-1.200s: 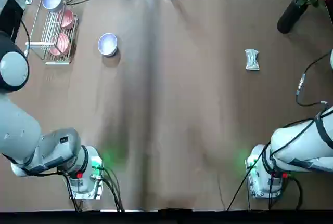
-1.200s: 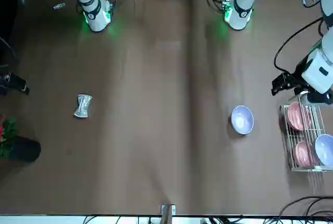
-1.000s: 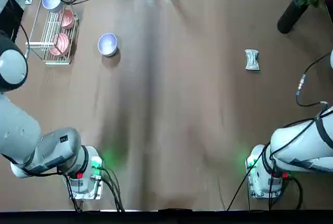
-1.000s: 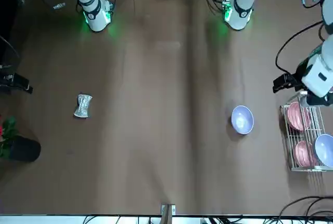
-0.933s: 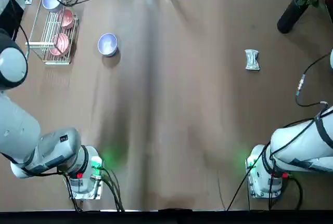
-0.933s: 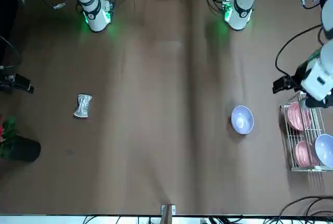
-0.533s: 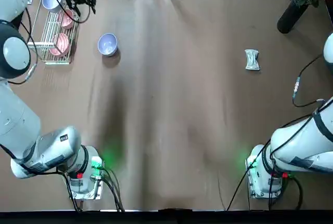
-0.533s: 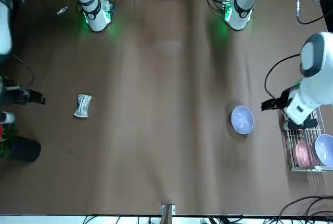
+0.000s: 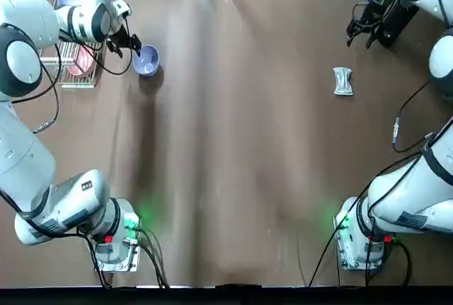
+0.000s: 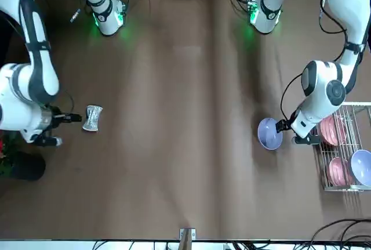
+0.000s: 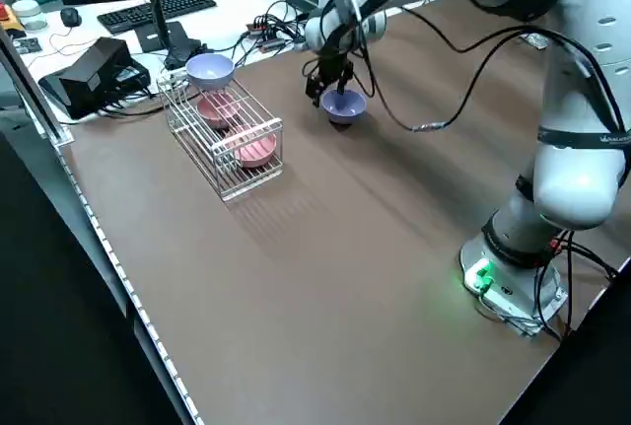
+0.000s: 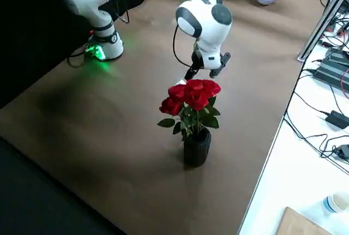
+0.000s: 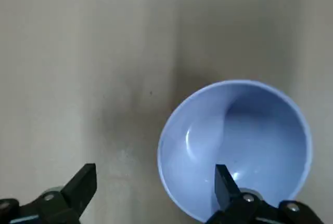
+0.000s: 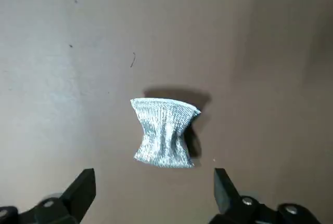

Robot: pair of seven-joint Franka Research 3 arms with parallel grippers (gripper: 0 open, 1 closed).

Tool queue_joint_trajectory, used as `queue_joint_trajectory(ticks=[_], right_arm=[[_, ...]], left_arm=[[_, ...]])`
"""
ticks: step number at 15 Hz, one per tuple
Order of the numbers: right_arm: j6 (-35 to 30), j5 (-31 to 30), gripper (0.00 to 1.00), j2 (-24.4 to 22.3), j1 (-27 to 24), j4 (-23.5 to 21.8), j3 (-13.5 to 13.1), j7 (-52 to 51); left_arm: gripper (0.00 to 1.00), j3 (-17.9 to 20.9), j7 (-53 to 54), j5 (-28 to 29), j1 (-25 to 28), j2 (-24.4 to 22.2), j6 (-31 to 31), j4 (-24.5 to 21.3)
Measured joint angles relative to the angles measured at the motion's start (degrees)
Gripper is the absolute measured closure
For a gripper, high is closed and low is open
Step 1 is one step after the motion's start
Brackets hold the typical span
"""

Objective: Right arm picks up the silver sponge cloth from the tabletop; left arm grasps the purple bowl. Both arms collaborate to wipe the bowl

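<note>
Purple bowl (image 13: 234, 148) partly cut off behind left gripper (image 13: 153, 190) fingers (image 13: 225, 182).

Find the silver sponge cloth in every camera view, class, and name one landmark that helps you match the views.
Top view: silver sponge cloth at upper right, on the tabletop.
Front view: at mid left, just beside the right end effector.
Left side view: at upper right, on the far tabletop.
Right side view: hidden or too small to tell.
Left wrist view: not in it.
Right wrist view: at centre.
Shared landmark: the vase of red roses, at the table edge past the cloth.
</note>
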Motion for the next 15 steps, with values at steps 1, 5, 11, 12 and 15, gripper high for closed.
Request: queue_joint_trajectory(ticks=[1, 5, 11, 12, 15], right_arm=[[1.6, 0.0, 0.0, 2.0, 0.5, -0.7, 0.0, 0.3], [2.8, 0.0, 0.0, 6.4, 0.7, -0.9, 0.0, 0.9], [2.7, 0.0, 0.02, 10.8, 0.8, -1.5, -0.1, 1.1], [2.7, 0.0, 0.07, 11.4, 0.8, -1.5, -0.2, 1.1], [2.2, 0.0, 0.18, 12.3, 0.7, -1.6, -0.3, 1.1]], left_arm=[[0.0, 0.0, 0.3, 0.7, 0.4, 2.0, 0.6, -0.1], [0.0, 0.0, 0.4, 0.8, 0.6, 3.7, 1.6, -0.1], [0.23, 0.1, 0.5, 3.4, 2.1, 4.7, 2.5, -0.1], [0.28, 0.1, 0.5, 3.5, 2.3, 4.8, 2.5, -0.1], [0.59, 0.0, 0.5, 3.5, 2.4, 5.0, 2.6, -0.1]])
